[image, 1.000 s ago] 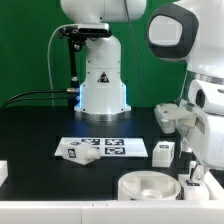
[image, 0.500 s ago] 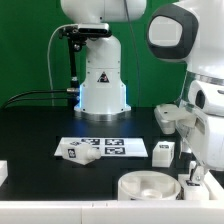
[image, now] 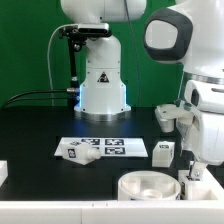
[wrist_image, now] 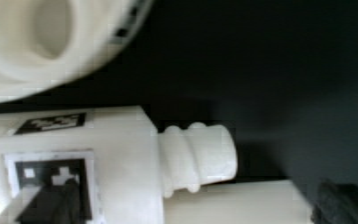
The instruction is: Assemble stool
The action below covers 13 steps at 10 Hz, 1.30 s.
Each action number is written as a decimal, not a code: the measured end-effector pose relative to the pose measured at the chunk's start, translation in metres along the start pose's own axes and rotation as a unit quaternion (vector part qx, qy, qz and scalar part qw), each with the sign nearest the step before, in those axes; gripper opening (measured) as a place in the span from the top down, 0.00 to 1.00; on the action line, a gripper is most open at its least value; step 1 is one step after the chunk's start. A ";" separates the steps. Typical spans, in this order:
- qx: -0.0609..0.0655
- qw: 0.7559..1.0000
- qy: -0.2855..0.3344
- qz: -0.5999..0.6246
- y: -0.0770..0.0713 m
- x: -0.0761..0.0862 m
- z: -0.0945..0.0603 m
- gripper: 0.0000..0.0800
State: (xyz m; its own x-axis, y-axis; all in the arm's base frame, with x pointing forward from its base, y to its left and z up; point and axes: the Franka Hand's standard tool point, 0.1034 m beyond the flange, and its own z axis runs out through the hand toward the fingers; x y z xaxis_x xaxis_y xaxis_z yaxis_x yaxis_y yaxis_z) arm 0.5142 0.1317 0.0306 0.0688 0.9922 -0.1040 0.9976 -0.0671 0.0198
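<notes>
Pincer [image: 195, 172] spread wide, low over the tabletop [image: 40, 125] near its front edge, at the exterior view's right. Nothing pinched.

Wrist view: both dark fingers [wrist_image: 48, 198] stand far apart, and near leg [wrist_image: 87, 150] lies on its side under the pincer [wrist_image: 197, 203]. One finger overlaps the leg's tagged face; cannot tell if it touches. The leg's ribbed plug end points toward the open black tabletop. Black-and-white tags show on two of the leg's faces.

Seat [image: 135, 181] rests rim up at the front edge, just beside near leg [image: 186, 181], toward the exterior view's left of it. In the wrist view the seat [wrist_image: 43, 40] rim is close to the leg, with a dark gap between.

Another leg [image: 163, 153] lies on its side behind the seat, apart from it, end facing the camera.

Lying leg [image: 78, 152] is on its side at the marker board's [image: 112, 146] end toward the exterior view's left, overlapping its corner.

The marker board lies flat mid-tabletop, in front of the robot base [image: 102, 85].
</notes>
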 end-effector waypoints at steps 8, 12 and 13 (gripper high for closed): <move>-0.021 0.999 0.021 -0.018 -0.019 -0.050 0.006 0.19; -0.021 0.999 0.017 -0.017 -0.018 -0.065 0.006 0.19; -0.021 0.999 0.017 -0.017 -0.018 -0.065 0.006 0.19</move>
State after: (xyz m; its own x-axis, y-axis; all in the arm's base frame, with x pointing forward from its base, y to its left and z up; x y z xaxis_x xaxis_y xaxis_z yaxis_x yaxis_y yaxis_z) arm 0.4917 0.0679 0.0309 0.0334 0.9969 -0.0713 0.9978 -0.0293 0.0587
